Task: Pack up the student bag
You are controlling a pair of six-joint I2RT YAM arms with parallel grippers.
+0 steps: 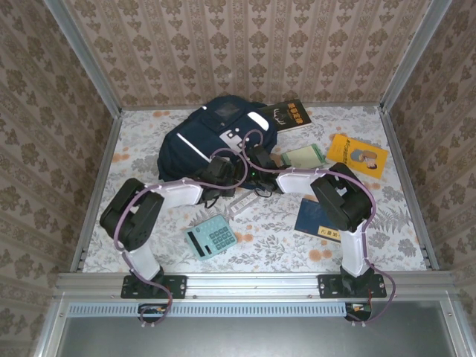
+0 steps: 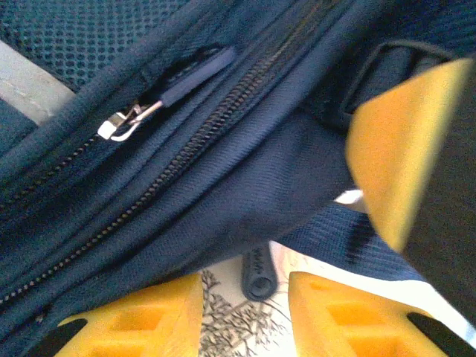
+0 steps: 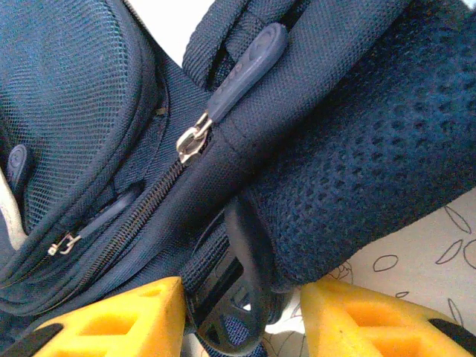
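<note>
Where the student bag [image 1: 212,137] lies just above both grippers, its zipper [image 3: 149,193] runs diagonally toward upper right. Jaws of the left gripper [image 2: 245,297] stand part-open and empty; the right gripper [image 3: 242,312], also part-open, straddles a strap [image 3: 245,249].

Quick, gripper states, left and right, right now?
Left gripper: open, holding nothing, close to the student bag.
Right gripper: open, the bag's dark strap in the gap, not clamped.
</note>
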